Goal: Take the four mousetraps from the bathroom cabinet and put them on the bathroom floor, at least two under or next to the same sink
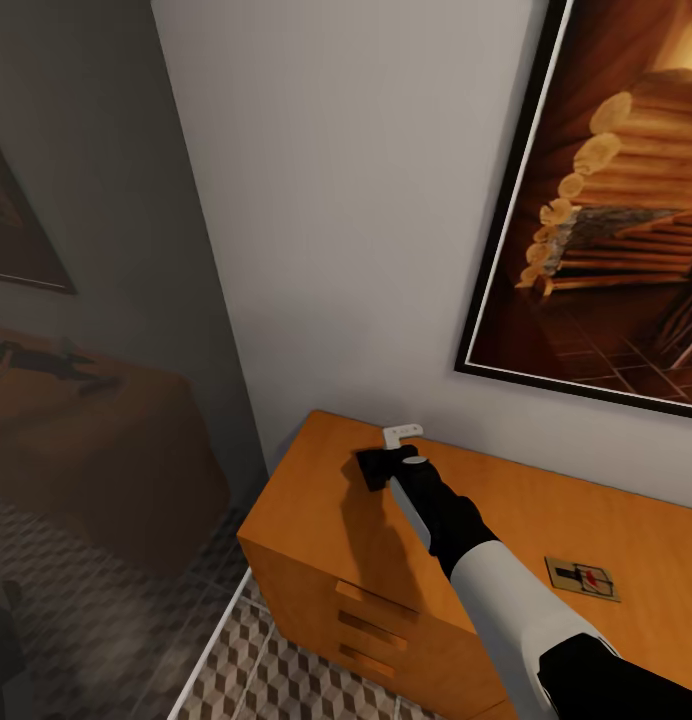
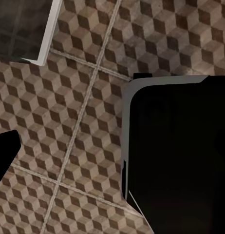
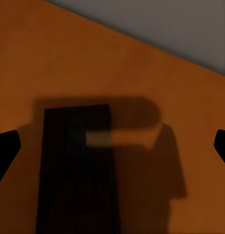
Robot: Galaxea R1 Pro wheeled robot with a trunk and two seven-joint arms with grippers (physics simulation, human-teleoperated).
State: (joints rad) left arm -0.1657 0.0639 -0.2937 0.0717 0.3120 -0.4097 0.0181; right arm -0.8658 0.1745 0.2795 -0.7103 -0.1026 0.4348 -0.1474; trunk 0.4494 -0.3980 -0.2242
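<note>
Two mousetraps lay in my sight, flat on the orange-brown cabinet (image 1: 316, 505) top, one off toward its right part and well apart from my right gripper (image 1: 378, 466), the other in shadow under that gripper. That gripper hung over the cabinet top nearer the back wall, close to a small pale bracket-like piece (image 1: 402, 434) I could not identify. Through the right wrist camera its jaws stood wide, a dark fingertip (image 3: 5, 148) at each edge of the frame, a trap's dark, shadowed board below, between them. My left gripper's fingertip (image 2: 5, 151) showed over the cube-patterned bathroom floor (image 2: 78, 97); I could not tell whether those jaws were apart or closed. I judged the step to be the pick-up from the cabinet, not yet begun on this trap. The next move, as I saw it, called for lowering the right gripper squarely onto the thin board beneath it and closing across its short edges before carrying it down to the tiles by the sink.
</note>
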